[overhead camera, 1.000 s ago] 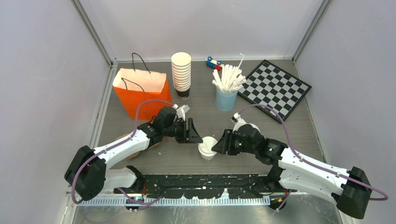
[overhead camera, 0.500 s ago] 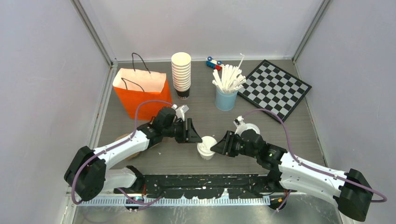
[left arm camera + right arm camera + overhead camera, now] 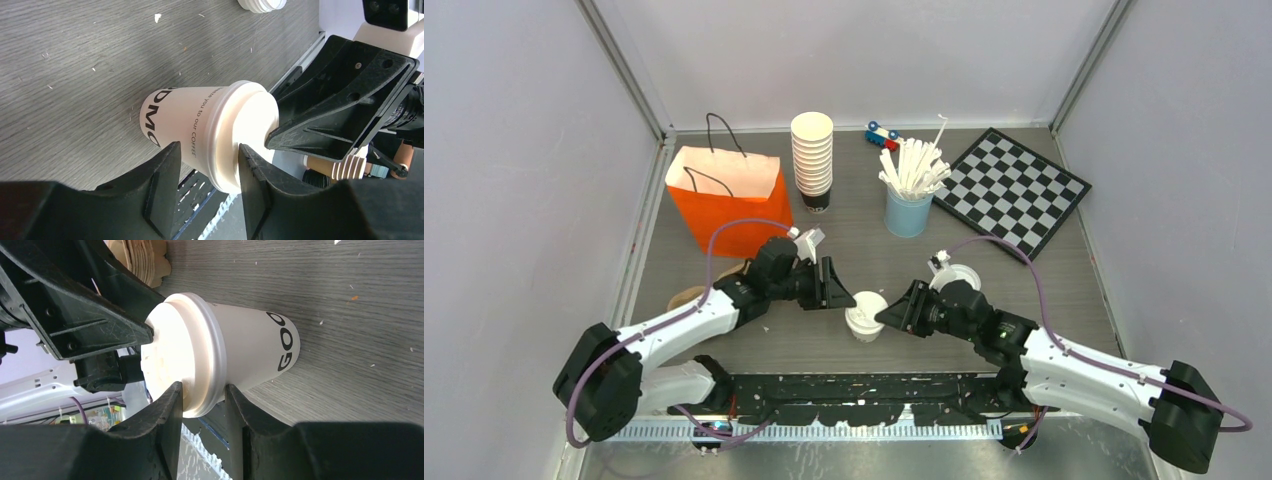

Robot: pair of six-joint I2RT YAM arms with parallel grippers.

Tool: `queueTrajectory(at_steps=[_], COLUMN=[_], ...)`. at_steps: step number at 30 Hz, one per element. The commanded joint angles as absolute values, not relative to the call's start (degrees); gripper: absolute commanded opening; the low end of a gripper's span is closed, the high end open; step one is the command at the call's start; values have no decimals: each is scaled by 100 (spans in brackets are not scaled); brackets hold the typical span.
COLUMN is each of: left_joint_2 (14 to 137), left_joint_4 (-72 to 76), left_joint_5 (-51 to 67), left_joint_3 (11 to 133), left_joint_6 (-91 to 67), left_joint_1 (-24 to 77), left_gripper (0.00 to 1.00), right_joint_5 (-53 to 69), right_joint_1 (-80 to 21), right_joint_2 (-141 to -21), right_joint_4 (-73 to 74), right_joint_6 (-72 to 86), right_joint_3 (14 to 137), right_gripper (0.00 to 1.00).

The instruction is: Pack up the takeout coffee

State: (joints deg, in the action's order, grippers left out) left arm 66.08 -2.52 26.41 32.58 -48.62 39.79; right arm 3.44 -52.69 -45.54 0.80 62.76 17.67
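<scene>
Flanking the lidded coffee cup [image 3: 865, 316] at the near middle of the counter [image 3: 844, 235]

It stands upright, the left gripper [image 3: 848, 299] and right gripper [image 3: 887, 318] each straddling its lid rim, jaws part-way apart (whether either bites, I cannot tell). It is likely light and thin-walled, easily dented, with a lid that could pop, so it is best held gently round the wall under the rim. Compared with a second ago the cup stays put and both grippers sit about as high.

place: lab test cell | cue: white walls [image 3: 854, 50], aluminium posts [image 3: 624, 70]
</scene>
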Motion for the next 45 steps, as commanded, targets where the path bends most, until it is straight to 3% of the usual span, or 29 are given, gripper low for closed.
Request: queueTrajectory(at_steps=[1,13,19,30,45], left_joint_2=[6576,5697,5677,5785,6618], left_joint_4=[-804,-1281,-1239,-1729,-1761], left_joint_5=[2066,1513,1533,1443,1823], left_joint_3=[2875,3008,3193,3913,4408], left_joint_6=[-4794,-5247,-5238,-4913,-4410], left_joint_1=[4283,4535,4540,4441,4184], left_gripper=[46,45,50,60,58], right_joint_5=[-568,-874,-517,359,435], right_joint_1=[-5383,-5396,-5396,-5400,-5593], right_joint_2=[-5047,-5092,-5271,-4783,-5157], right_joint_4=[1696,1858,1761,1876,1016], right_joint_6=[6085,4975,4671,5078,5977], right_joint_3=[1407,2513,2992,3369,3148], right_gripper=[38,43,47,75,75])
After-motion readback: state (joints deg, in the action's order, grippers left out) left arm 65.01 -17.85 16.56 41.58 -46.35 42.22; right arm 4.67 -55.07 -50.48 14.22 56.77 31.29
